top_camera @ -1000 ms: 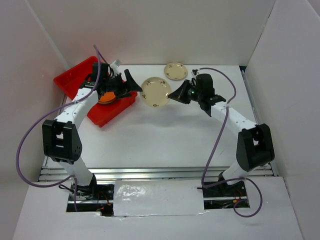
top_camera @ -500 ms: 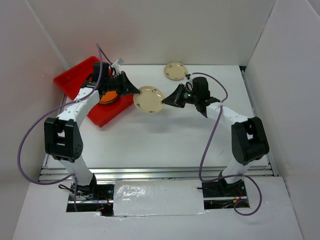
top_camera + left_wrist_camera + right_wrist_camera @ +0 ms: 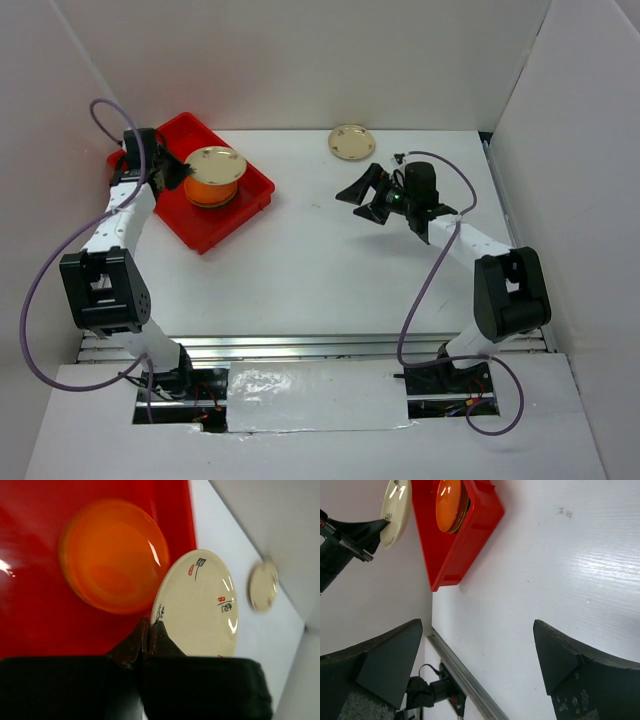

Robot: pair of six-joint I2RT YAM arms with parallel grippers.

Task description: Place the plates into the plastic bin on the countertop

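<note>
left end effector (image 3: 149, 630): pinched shut on the rim of beige plate (image 3: 200, 607), held over the orange plate (image 3: 112, 555) in the red bin (image 3: 228, 222) | right end effector (image 3: 362, 201): spread wide, empty, above tabletop (image 3: 320, 270) | second beige plate (image 3: 351, 141): flat at far tabletop edge

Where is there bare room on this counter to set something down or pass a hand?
Widest bare patch: the countertop between the red bin, the front rail and the right claw. A smaller one between the bin and the lone beige plate at the back. Crowded: inside the bin, where the left claw holds a beige plate over the orange stack.
</note>
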